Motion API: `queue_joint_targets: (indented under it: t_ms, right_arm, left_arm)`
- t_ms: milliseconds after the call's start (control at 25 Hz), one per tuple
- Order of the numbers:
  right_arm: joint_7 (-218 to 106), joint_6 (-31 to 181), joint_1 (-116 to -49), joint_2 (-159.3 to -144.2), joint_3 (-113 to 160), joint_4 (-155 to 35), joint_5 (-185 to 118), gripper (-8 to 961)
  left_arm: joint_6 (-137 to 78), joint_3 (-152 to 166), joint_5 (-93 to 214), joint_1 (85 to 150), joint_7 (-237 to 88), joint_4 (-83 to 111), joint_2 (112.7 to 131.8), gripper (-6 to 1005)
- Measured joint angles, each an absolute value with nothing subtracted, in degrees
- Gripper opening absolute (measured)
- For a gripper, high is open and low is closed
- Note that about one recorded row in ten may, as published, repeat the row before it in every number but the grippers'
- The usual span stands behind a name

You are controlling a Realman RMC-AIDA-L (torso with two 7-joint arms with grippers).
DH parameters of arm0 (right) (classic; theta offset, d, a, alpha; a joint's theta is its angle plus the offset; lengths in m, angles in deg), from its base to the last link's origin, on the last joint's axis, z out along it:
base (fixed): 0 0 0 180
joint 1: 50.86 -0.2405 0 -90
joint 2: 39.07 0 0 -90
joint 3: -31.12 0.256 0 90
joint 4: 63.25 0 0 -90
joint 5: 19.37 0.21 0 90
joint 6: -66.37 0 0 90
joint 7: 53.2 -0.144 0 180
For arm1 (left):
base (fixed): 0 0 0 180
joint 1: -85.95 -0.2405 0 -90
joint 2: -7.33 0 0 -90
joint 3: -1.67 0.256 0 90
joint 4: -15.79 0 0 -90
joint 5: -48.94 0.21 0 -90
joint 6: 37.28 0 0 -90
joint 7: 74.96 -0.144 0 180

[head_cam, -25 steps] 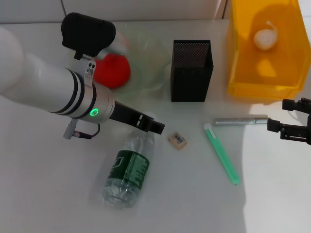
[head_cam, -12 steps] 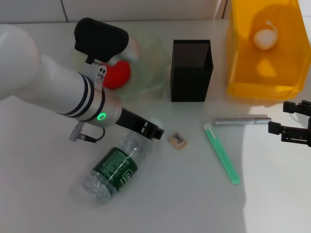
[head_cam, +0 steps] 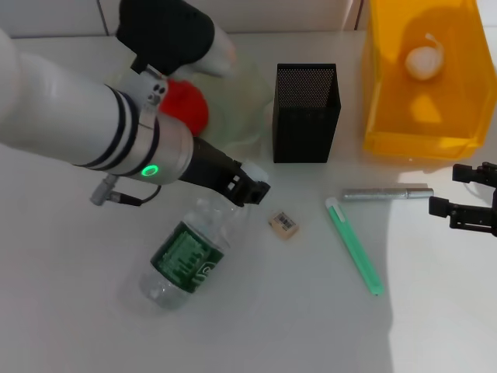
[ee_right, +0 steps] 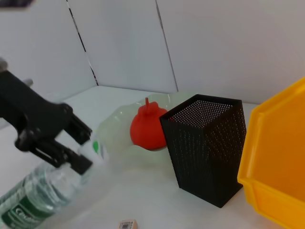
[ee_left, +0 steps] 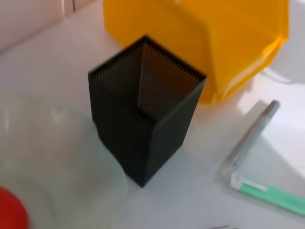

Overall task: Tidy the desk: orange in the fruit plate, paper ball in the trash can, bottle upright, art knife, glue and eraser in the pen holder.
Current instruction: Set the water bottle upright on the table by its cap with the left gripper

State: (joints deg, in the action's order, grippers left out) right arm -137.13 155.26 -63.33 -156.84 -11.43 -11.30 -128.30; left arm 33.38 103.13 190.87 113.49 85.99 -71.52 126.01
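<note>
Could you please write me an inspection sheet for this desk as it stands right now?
Surface: white desk.
Job's things: orange in fruit plate; paper ball in trash can; bottle tilted, cap end raised; eraser, green art knife, grey glue stick lying on desk; pen holder upright.
Clutter: nothing seen.
Grippers: left gripper shut on bottle's neck; right gripper off to the right, open.
Cables: short lead at left wrist.
Surroundings: white wall panels.
</note>
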Motion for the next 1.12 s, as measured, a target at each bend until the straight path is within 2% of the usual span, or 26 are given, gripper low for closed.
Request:
queue_joint_targets:
  t_ms: [360,1120]
  right_arm:
    - [-138.3,155.6,-63.3,-156.84,-10.7,-10.6,-128.4,844]
    - [-140.2,156.8,-63.8,-157.33,-11.0,-9.8,-128.5,843]
  left_arm:
    - [42.3,91.8,188.8,105.4,76.5,-86.0,125.95,449]
    - [49.9,83.9,189.0,104.3,73.7,-92.0,125.68,480]
